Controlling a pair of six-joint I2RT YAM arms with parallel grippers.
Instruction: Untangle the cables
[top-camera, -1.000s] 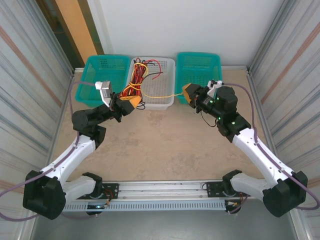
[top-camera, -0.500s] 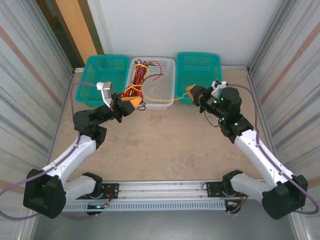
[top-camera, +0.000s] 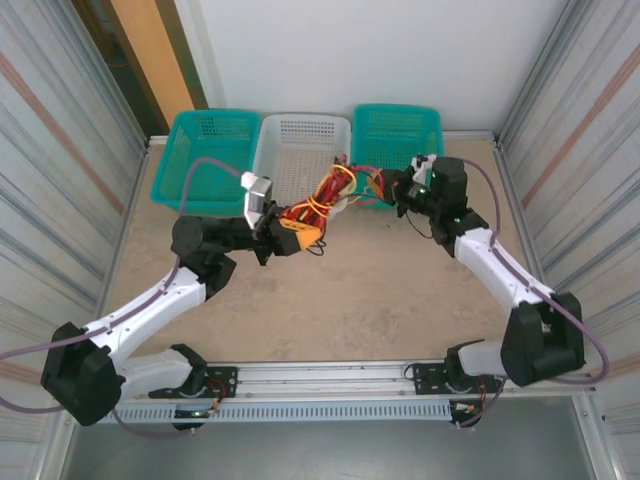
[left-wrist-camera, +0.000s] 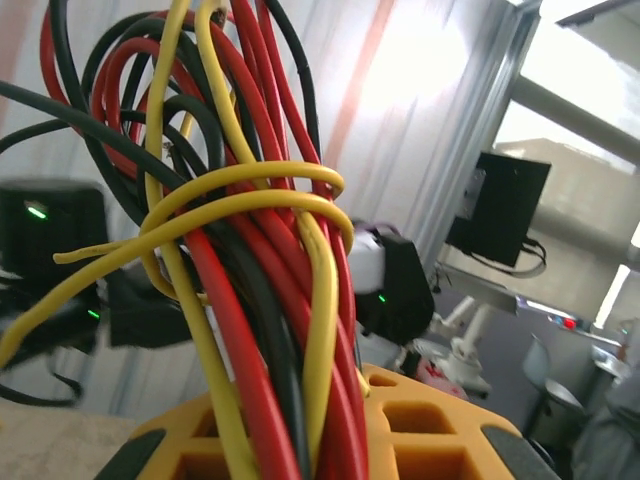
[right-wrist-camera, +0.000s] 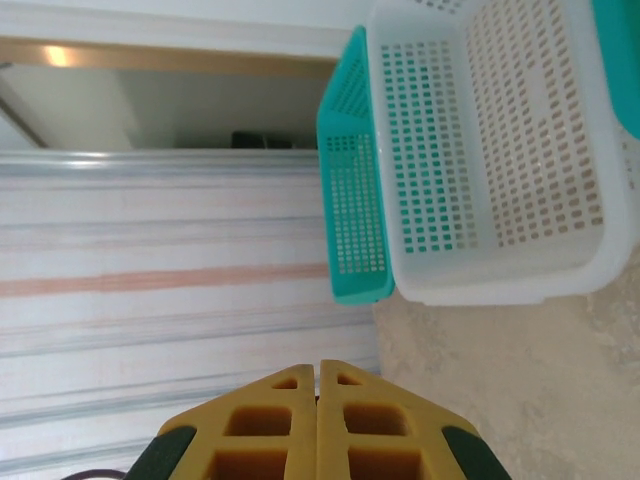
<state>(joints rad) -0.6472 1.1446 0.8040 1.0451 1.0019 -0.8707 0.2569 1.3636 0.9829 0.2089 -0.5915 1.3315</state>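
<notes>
The cables (top-camera: 330, 192) are a tangled bunch of red, black and yellow wires hanging above the table, in front of the white basket (top-camera: 305, 135). My left gripper (top-camera: 296, 230) is shut on the bunch's lower end. In the left wrist view the cables (left-wrist-camera: 255, 250) rise in loops from between the yellow fingers (left-wrist-camera: 420, 430). My right gripper (top-camera: 385, 190) sits just right of the bunch, with red loops close beside it. In the right wrist view its fingers (right-wrist-camera: 270, 410) are pressed together, and no wire shows between them.
Three baskets line the back wall: a teal one (top-camera: 205, 150) on the left, the white one in the middle, and a teal one (top-camera: 400, 130) on the right. The right wrist view looks at the white basket (right-wrist-camera: 500, 285) and a teal basket (right-wrist-camera: 355, 220). Corrugated metal walls stand on both sides.
My left gripper has carried the bunch rightward and nearer. The right gripper has moved a little lower. The yellow wire once stretched between them is now bunched up.
</notes>
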